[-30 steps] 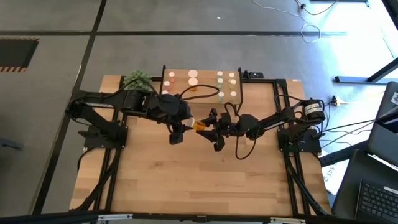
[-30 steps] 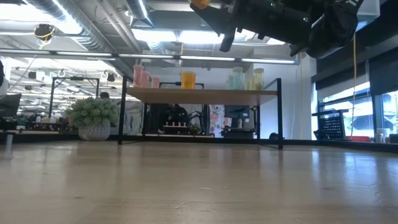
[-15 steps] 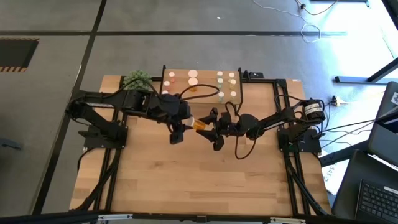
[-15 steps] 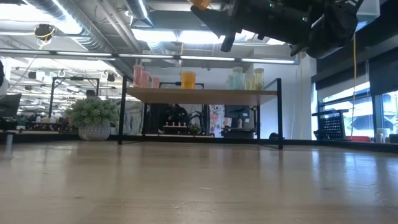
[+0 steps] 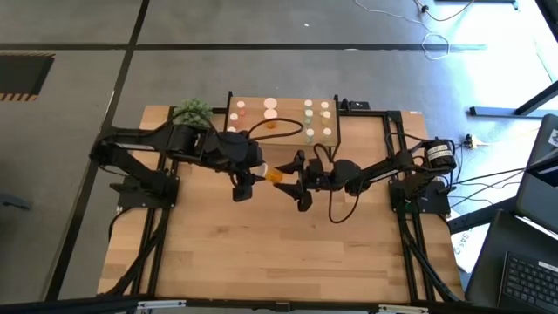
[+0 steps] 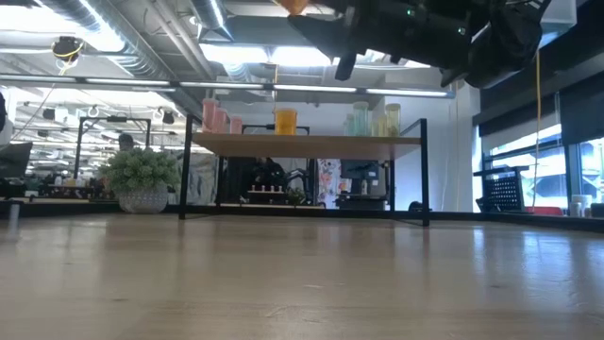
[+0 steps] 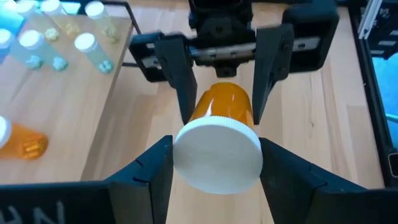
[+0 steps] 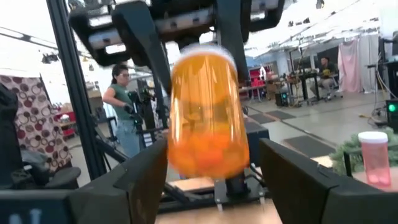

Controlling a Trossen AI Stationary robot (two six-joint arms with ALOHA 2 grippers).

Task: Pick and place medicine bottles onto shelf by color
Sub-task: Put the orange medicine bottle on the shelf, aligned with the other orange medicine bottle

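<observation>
An orange medicine bottle (image 5: 275,174) with a white cap hangs high over the table's middle, between my two grippers. My left gripper (image 7: 217,171) is shut on its cap end. My right gripper (image 8: 211,180) faces it from the table's right, open, one finger on each side of the orange body (image 7: 224,102) with a gap showing. The shelf (image 6: 307,144) stands at the far edge. Pink (image 6: 217,118), orange (image 6: 285,121) and pale green bottles (image 6: 373,120) stand on its board. My left gripper pinches the bottle's white cap (image 7: 181,158) between its two fingers (image 7: 149,177), coming from the table's left and slanting downward. The bottle points away from the gripper toward the table's right. It is lifted well clear of the table.
A potted plant (image 5: 192,112) sits at the shelf's left end. An orange bottle (image 7: 18,142) stands upright on the shelf board. Bare wooden tabletop (image 5: 279,253) stretches from the grippers to the near edge.
My right gripper has opened and let go of the orange bottle's body. Its fingers now stand apart from it on either side. The bottle stays in my left gripper, lifted clear.
</observation>
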